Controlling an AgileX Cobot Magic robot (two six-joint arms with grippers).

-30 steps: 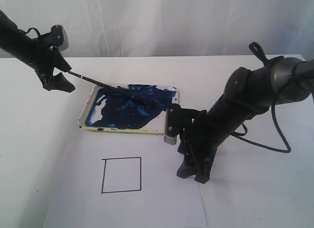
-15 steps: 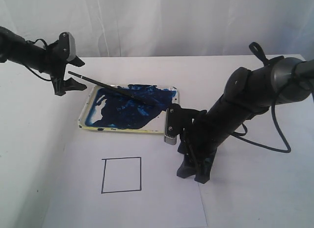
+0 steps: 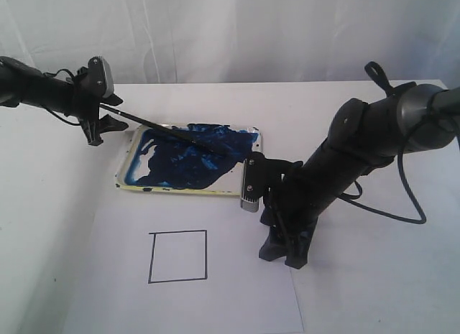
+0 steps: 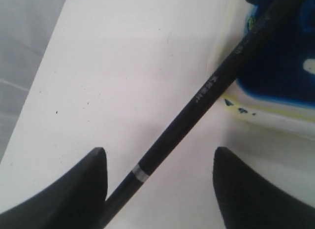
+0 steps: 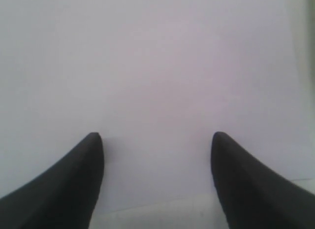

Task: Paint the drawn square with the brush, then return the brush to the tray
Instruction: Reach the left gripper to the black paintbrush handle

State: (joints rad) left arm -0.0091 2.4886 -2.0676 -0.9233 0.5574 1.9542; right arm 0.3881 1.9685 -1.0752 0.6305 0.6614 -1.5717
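Observation:
The brush [image 3: 165,131] lies slanted, its tip in the blue paint of the tray [image 3: 180,191] and its handle sticking out past the tray's far left corner. My left gripper [image 3: 113,110] is open around the handle's end. In the left wrist view the brush [image 4: 206,88] runs between the fingers of the gripper [image 4: 160,150], close against one of them, with the tray [image 4: 275,111] beyond. The drawn square [image 3: 178,256] is white inside. My right gripper [image 3: 284,258] points down onto the paper sheet, right of the square. In its own view it [image 5: 155,135] is open and holds nothing.
The white paper sheet [image 3: 215,305] covers the near part of the table, in front of the tray. My right arm slants over the table's right half, with its cable looping beside it. A white curtain hangs behind the table.
My left gripper has turned and shifted right, so its open fingers now straddle the brush's handle end. The brush, the tray and the right arm have stayed put.

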